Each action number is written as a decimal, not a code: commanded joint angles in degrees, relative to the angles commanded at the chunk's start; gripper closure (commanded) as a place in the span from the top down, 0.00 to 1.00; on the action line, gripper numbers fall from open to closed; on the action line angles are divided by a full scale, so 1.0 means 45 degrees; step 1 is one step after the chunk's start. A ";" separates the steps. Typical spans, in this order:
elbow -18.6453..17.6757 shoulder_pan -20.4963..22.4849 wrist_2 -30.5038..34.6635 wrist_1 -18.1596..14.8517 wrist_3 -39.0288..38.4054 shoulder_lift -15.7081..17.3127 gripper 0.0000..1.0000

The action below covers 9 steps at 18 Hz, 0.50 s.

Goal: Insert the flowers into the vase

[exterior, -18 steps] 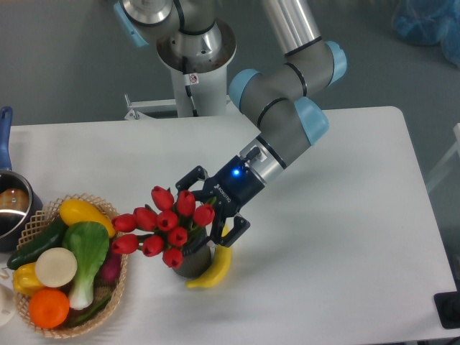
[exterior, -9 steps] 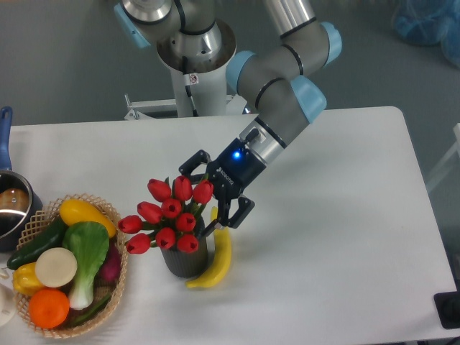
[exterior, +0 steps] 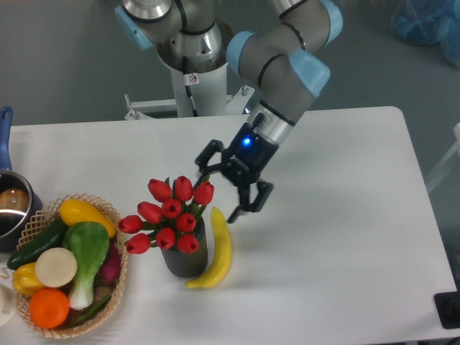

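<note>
The arm comes down from its grey base at the top and bends toward the middle of the table (exterior: 345,180). Its wrist points down and to the left, with a small blue light on it. The gripper (exterior: 224,192) hangs just to the upper right of the vase (exterior: 188,255), above the top end of the banana (exterior: 215,251). Its two black fingers (exterior: 248,205) are spread apart and hold nothing; they do not touch the flowers (exterior: 169,215).

The flowers stand in the vase with their stems down inside the mouth. The long axis of the bunch is nearly upright, leaning a little to the left, so the red buds spread over the left rim and hang toward the wicker basket (exterior: 118,280). The bunch is wider than the vase. The vase stands upright on the table, and the banana lies just to the right of the vase, touching or almost touching its wall.

Left of the vase, the wicker basket holds several fruits and vegetables. Far left of the vase, at the table edge, a dark pot (exterior: 11,208) with a blue handle is partly cut off by the frame.

The table is white and smooth. Behind it the floor is grey, and something blue lies in the upper right corner.
</note>
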 joint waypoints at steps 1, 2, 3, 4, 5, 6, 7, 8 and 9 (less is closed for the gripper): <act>0.0273 0.0352 0.0236 0.0000 -0.0019 0.0000 1.00; 0.0547 0.0761 0.0413 -0.0019 -0.0039 0.0020 1.00; 0.0839 0.1307 0.0704 -0.0078 -0.0078 0.0078 1.00; 0.1036 0.1853 0.0997 -0.0117 -0.0194 0.0175 1.00; 0.1076 0.2246 0.1194 -0.0117 -0.0215 0.0253 1.00; 0.1096 0.2520 0.1389 -0.0137 -0.0118 0.0389 1.00; 0.1116 0.2813 0.1720 -0.0137 -0.0059 0.0546 1.00; 0.1174 0.3067 0.2148 -0.0137 0.0096 0.0663 1.00; 0.1232 0.3244 0.2617 -0.0156 0.0368 0.0780 1.00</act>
